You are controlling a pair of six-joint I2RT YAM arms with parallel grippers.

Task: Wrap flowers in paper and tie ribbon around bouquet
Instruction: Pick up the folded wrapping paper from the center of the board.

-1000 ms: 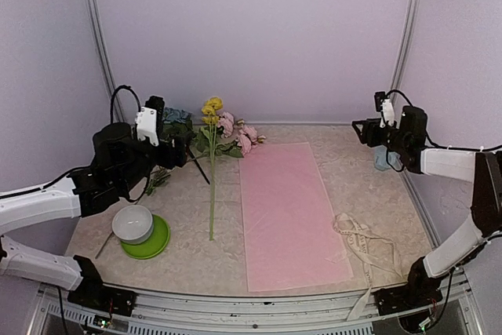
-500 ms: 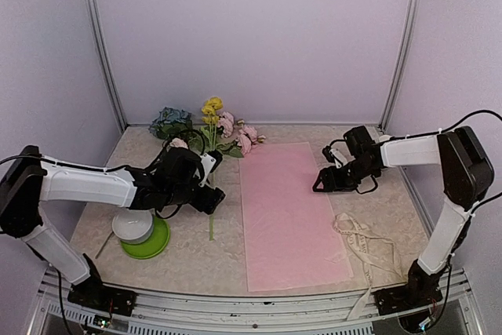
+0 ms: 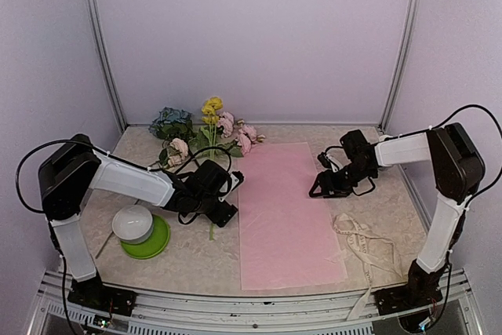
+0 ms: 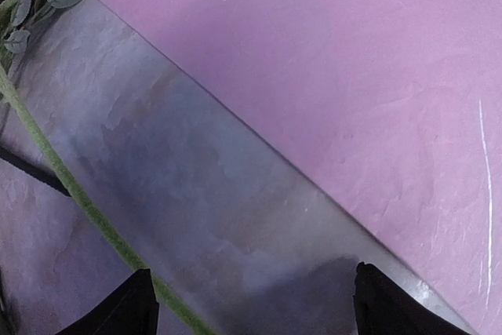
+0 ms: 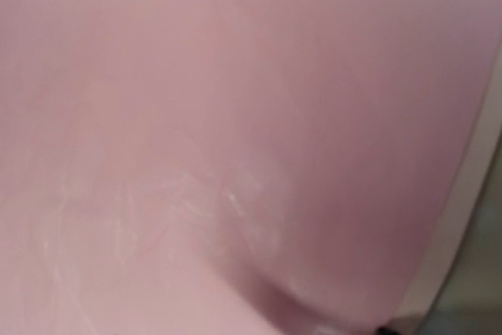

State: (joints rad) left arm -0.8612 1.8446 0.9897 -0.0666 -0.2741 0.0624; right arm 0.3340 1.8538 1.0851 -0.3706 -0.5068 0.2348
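Observation:
The pink paper (image 3: 286, 217) lies flat on the table's middle. The flowers (image 3: 208, 125) lie at the back left, one long green stalk (image 4: 70, 186) running toward the front. My left gripper (image 3: 223, 211) is low over the table beside the paper's left edge. In the left wrist view it (image 4: 255, 307) is open, with bare table between its fingertips and the stalk just inside the left one. My right gripper (image 3: 316, 188) is down at the paper's right edge. The right wrist view shows mostly blurred paper (image 5: 196, 115) and barely a fingertip. The ribbon (image 3: 361, 242) lies loose at the front right.
A white bowl (image 3: 132, 223) sits on a green plate (image 3: 154, 243) at the front left, just in front of my left forearm. A single pink rose (image 3: 179, 147) lies apart from the bunch. Walls and metal posts close the back and sides.
Both arms came down from raised poses at the sides to the table, the left to the paper's left edge, the right to its right edge. The paper's near end shifted slightly left.

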